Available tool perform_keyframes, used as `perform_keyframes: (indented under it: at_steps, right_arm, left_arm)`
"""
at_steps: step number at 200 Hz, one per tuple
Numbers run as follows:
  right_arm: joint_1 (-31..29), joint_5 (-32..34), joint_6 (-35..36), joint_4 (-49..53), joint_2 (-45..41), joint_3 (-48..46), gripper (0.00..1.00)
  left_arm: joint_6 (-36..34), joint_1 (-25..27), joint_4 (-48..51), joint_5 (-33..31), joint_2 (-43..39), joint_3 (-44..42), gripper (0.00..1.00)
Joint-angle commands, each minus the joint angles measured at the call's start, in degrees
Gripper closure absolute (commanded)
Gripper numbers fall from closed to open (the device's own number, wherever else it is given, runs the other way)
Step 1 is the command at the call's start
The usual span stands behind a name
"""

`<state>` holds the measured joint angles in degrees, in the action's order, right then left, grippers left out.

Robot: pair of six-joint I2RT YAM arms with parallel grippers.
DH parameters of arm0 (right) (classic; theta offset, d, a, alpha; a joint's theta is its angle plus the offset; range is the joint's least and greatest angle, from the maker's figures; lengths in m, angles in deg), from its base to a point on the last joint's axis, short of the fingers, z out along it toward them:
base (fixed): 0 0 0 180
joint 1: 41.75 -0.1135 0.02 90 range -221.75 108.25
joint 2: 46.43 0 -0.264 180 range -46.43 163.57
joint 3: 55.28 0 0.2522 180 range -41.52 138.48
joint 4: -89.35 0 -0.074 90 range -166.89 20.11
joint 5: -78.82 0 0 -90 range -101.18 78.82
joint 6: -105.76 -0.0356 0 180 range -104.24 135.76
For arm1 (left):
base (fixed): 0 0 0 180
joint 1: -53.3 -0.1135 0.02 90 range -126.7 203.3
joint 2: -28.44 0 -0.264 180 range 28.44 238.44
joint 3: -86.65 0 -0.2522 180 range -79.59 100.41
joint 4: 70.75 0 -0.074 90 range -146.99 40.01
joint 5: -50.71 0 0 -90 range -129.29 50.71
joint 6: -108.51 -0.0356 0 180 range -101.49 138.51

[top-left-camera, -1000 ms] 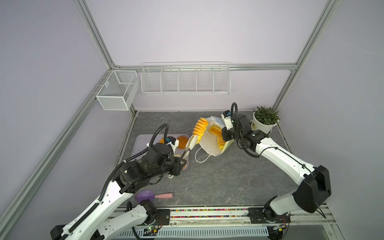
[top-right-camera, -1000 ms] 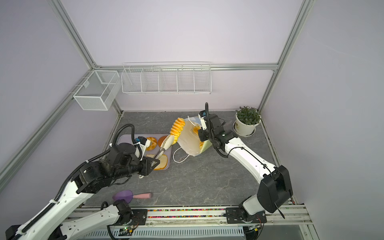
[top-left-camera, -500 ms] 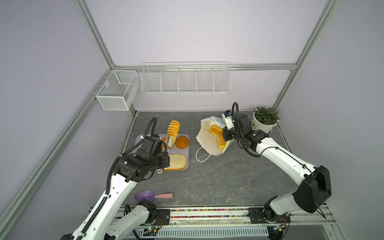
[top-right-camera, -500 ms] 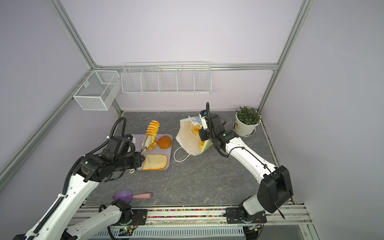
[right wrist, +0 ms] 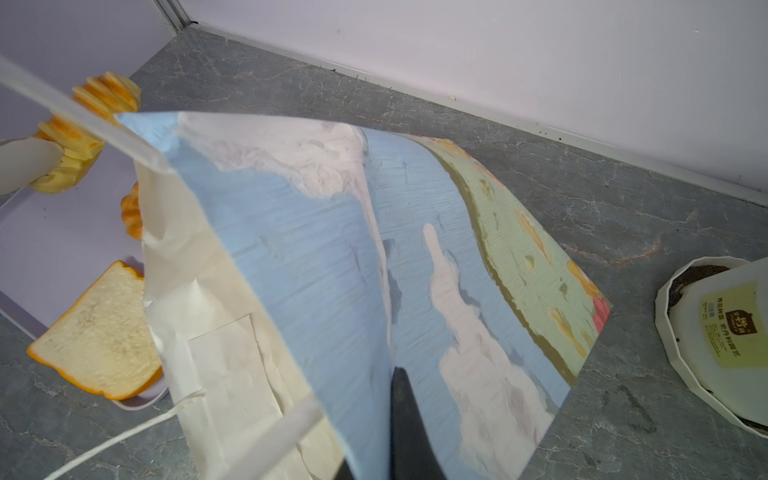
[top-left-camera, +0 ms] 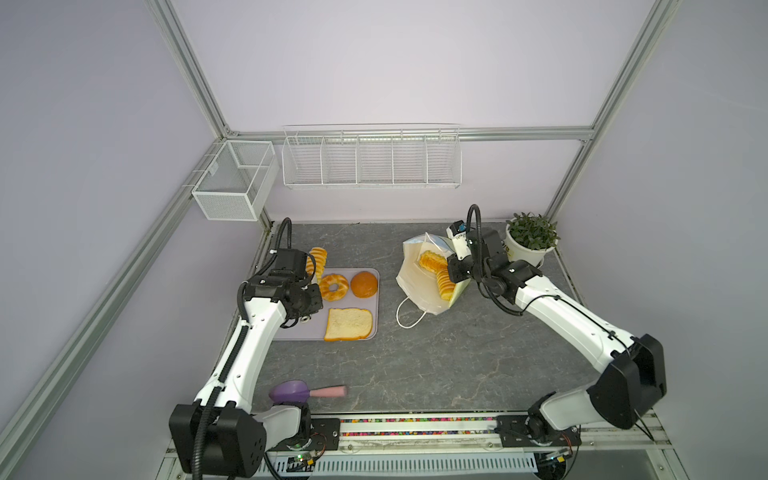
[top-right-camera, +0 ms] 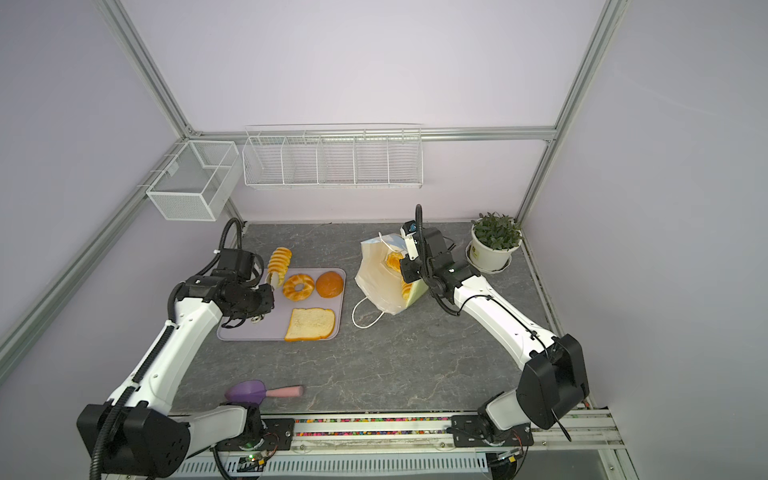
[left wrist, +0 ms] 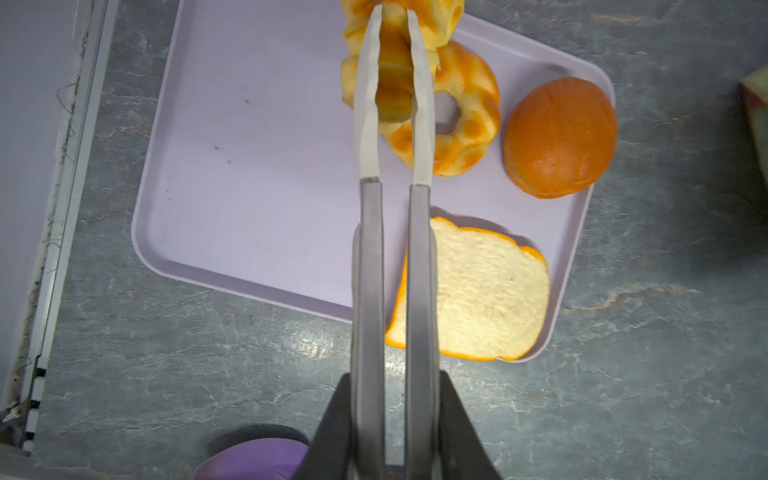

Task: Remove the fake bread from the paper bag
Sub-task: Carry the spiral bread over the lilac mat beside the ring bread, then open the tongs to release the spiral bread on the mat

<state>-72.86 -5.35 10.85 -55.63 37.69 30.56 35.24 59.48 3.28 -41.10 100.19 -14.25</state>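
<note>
Left tool (left wrist: 392,12): clenched on the held loaf (left wrist: 392,79), a ridged golden piece pinched at mid-length. The loaf stands roughly upright at the tool's tip, over the far edge of the lilac tray (left wrist: 249,166). Contact between loaf and tray cannot be told.

Items on the tray, below and beside the left tool:
- braided ring (top-left-camera: 333,286), just beside the held loaf;
- round bun (top-left-camera: 364,284), just past the ring, on the side away from the tool;
- toast slice (top-left-camera: 348,324), flat, pale face up, at the tray corner nearer the arm's base.

Right tool (top-left-camera: 452,271): shut tight on the wall of the paper bag (top-left-camera: 417,282), holding it tilted with the mouth open upward and the white lining showing. The sky-and-meadow print faces the right wrist camera. One cord handle (top-left-camera: 409,316) trails on the desk (top-left-camera: 415,365) below the mouth.

Items inside the bag, right beside the right tool:
- flat loaf (top-left-camera: 432,262), near the mouth;
- second ridged loaf (top-left-camera: 444,284), deeper in, leaning against the wall.

Other items:
- potted plant (top-left-camera: 530,237), behind the right tool, apart from the bag;
- purple scoop (top-left-camera: 291,391) with a pink handle, well apart from both tools, near the left arm's base.
</note>
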Motion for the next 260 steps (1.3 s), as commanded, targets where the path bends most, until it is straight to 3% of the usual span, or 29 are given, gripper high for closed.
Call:
perform_keyframes:
  at_steps: [1, 42, 127, 196, 260]
  right_arm:
    - [0.4, -1.9, -0.1, 0.1, -1.6, -0.6, 0.93]
    - [0.4, -3.2, -0.2, 0.4, -1.5, -0.1, 0.93]
    - [0.7, -4.7, -0.5, 1.3, -0.4, 1.5, 0.93]
    - [1.4, -4.7, 0.2, 2.1, -0.1, 3.3, 0.93]
    - [1.7, -5.5, 0.0, 2.5, -0.6, 3.4, 0.93]
  left_arm:
    - [-2.7, -2.5, -0.7, -2.0, 1.0, 2.1, 1.0]
    - [-4.8, -6.0, -0.3, -0.2, 4.0, 1.7, 1.0]
    - [-5.7, -6.0, 3.8, 4.0, 11.7, 3.6, 1.0]
    - [-5.8, -6.1, 9.6, 3.6, 11.5, 8.0, 0.71]
    - [-5.7, -6.1, 12.8, 3.0, 9.8, 8.8, 0.59]
